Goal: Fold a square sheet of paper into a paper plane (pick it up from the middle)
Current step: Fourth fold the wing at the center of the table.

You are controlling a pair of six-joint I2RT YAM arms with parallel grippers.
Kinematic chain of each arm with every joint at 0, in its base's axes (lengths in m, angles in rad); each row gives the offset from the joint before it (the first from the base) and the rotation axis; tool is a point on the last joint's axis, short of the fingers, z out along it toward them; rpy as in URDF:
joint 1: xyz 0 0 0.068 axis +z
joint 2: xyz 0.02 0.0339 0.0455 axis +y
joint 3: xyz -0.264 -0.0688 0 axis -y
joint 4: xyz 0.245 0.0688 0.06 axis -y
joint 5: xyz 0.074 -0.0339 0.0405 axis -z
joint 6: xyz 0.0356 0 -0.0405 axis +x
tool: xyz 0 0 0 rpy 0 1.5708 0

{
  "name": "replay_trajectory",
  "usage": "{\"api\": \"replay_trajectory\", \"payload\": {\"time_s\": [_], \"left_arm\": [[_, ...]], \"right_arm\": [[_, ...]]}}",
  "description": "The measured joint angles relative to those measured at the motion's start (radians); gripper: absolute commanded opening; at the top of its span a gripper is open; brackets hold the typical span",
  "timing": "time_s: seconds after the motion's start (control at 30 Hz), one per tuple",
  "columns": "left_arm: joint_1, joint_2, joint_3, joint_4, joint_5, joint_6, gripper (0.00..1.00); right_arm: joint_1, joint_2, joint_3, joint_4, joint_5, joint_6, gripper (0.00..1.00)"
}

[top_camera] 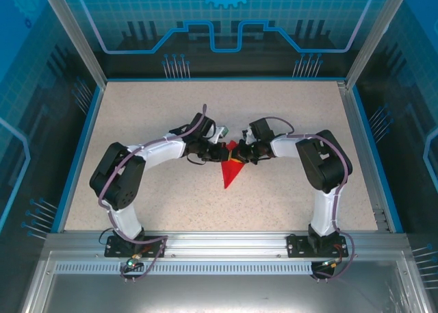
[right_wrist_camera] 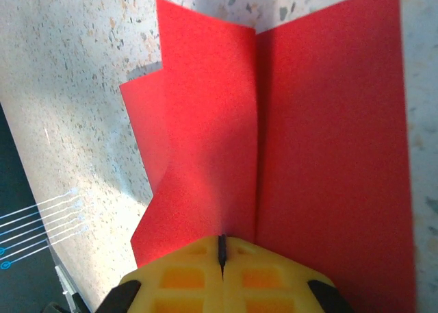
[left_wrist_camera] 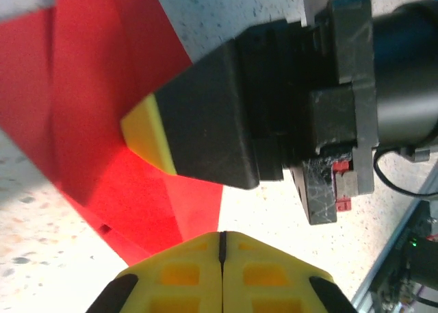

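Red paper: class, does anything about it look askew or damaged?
The red paper looks lopsided: on one side of its centre crease the layers sit stepped and lift off the table; the other side lies flat.

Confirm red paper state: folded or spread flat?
Folded. From above, the red paper narrows to a point toward the near side; the right wrist view shows a centre crease with overlapping flaps.

Matt red paper plane (top_camera: 232, 171), speckled stone-look table (top_camera: 171, 210)
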Motion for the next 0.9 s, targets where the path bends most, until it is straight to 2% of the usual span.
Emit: {"api": "replay_trajectory", "payload": {"time_s": [0.43,0.9], "left_arm": [[-0.019,0.137,-0.027,0.061,0.051,0.005,0.01],[-0.024,0.161,-0.027,0.063,0.035,0.084,0.0]], "right_arm": [[-0.011,0.008,0.0,0.007,-0.034,-0.001,0.0],[-0.011,0.009,0.003,-0.002,-0.033,-0.023,0.0]]}}
